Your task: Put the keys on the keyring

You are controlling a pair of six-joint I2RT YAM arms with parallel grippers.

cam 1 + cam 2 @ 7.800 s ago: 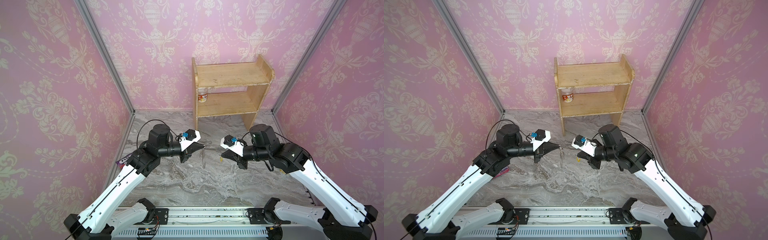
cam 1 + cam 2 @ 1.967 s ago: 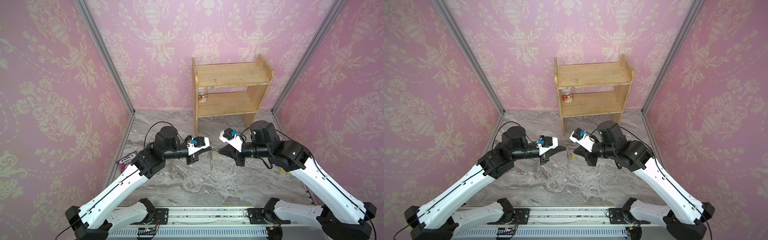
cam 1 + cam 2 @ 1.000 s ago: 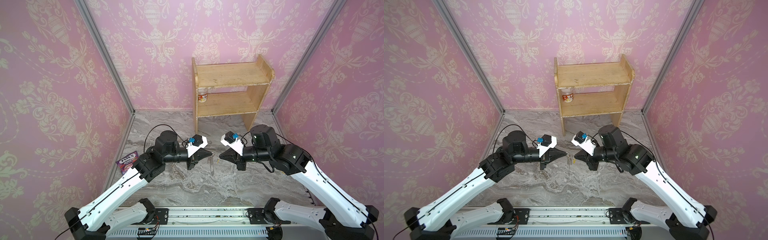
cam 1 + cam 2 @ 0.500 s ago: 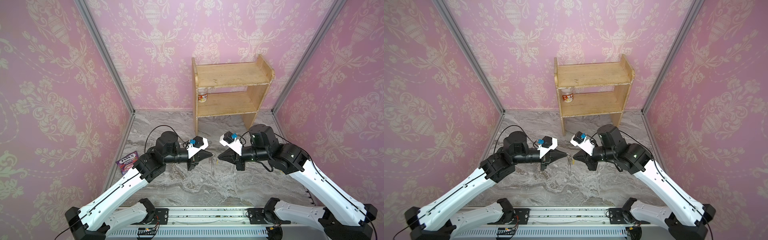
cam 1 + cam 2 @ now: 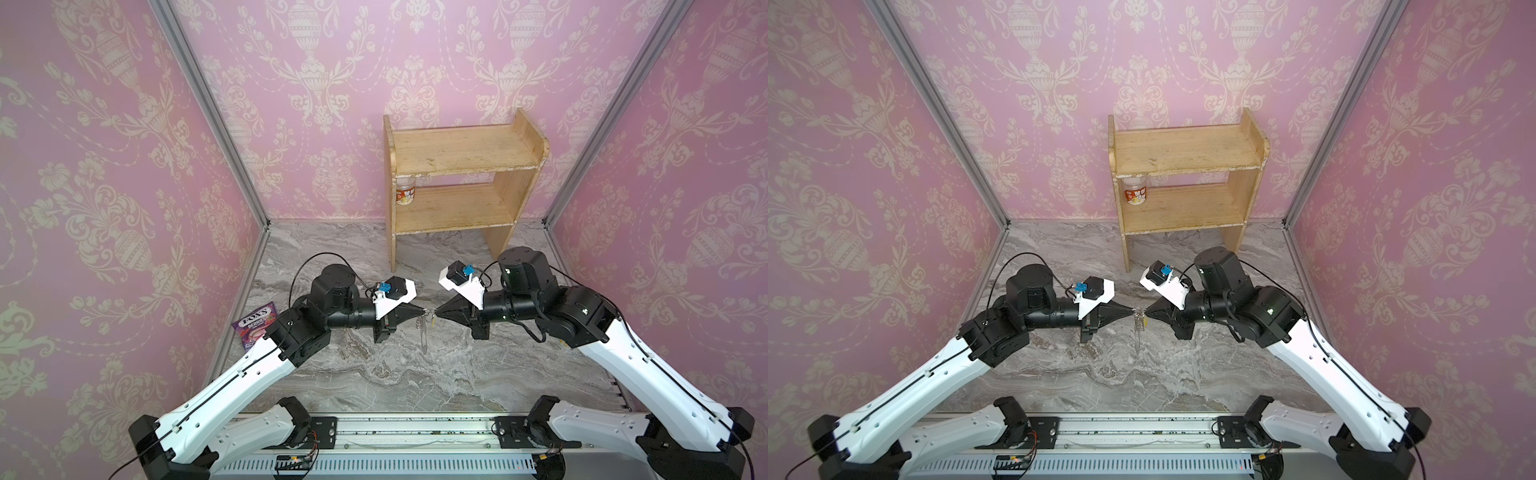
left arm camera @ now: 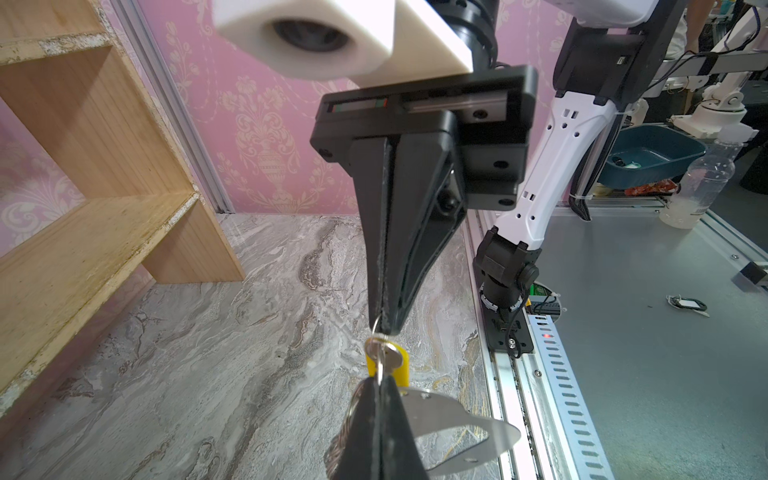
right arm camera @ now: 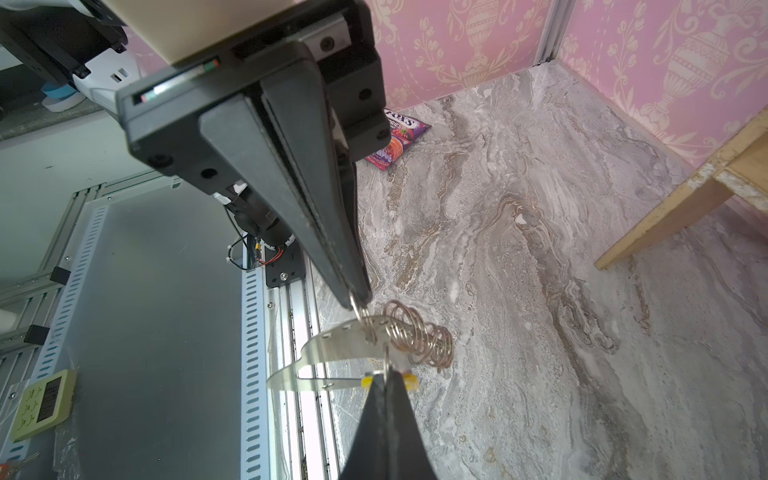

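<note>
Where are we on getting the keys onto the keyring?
Done: both pieces are up off the table. In hand: the left pincer is shut on a small ring of the keyring, the right pincer on the ring of the keys, tip to tip. Left: threading; whether the key is already hooked on I cannot tell.

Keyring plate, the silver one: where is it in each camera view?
Top view: keyring plate hangs edge-on, mid-picture, between left gripper and right gripper.
Top view: same spot.
Left wrist: low, behind the left gripper's fingers.
Right wrist: lower middle, between both gripper tips.
Shared landmark: wooden shelf.
</note>
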